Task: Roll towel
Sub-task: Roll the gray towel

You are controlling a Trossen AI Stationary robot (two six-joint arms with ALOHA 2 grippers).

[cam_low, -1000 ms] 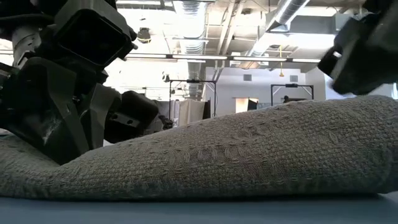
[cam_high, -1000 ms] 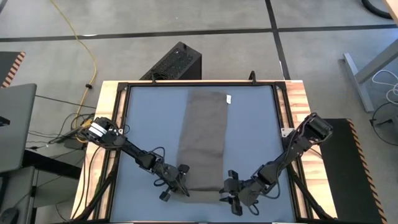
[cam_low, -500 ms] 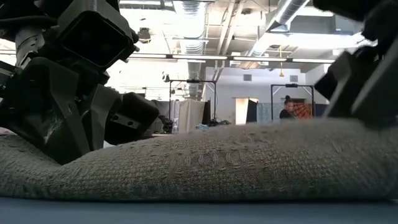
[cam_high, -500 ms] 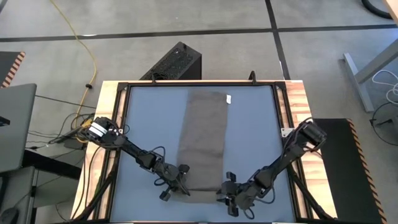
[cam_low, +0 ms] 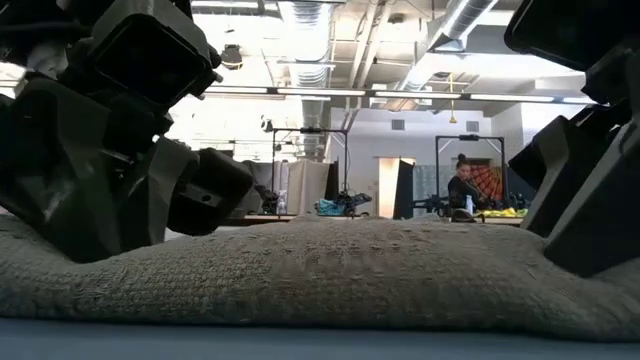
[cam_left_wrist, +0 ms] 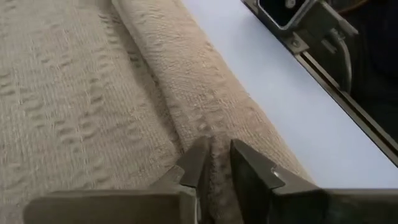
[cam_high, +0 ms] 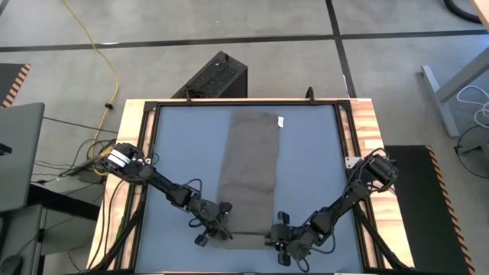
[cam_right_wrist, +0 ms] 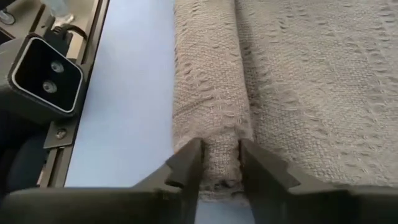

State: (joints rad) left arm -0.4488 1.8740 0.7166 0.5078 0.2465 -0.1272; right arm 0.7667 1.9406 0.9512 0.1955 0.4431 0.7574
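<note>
Two dark two-finger claws work at the near end of the taupe, grey-brown woven cloth towel [cam_high: 249,177], which lies as a long strip down the middle of the blue table mat [cam_high: 179,145], its small white tag [cam_high: 281,121] at the far end.

At the left gripper [cam_left_wrist: 213,163], the fingers stand only a narrow gap apart, with a pinch of the rolled edge between their tips. At the right gripper [cam_right_wrist: 220,162], the fingers stand wider and straddle the end of the same roll, its cloth filling the gap and touching both fingers [cam_right_wrist: 186,163].

From above, the roll is only a thicker band between the two claws. The wrist views show it as a tight tube running ahead of each claw, flat towel on one side and bare mat on the other. The low view shows its rounded flank and, far behind, a person [cam_low: 462,186] in the room.
</note>
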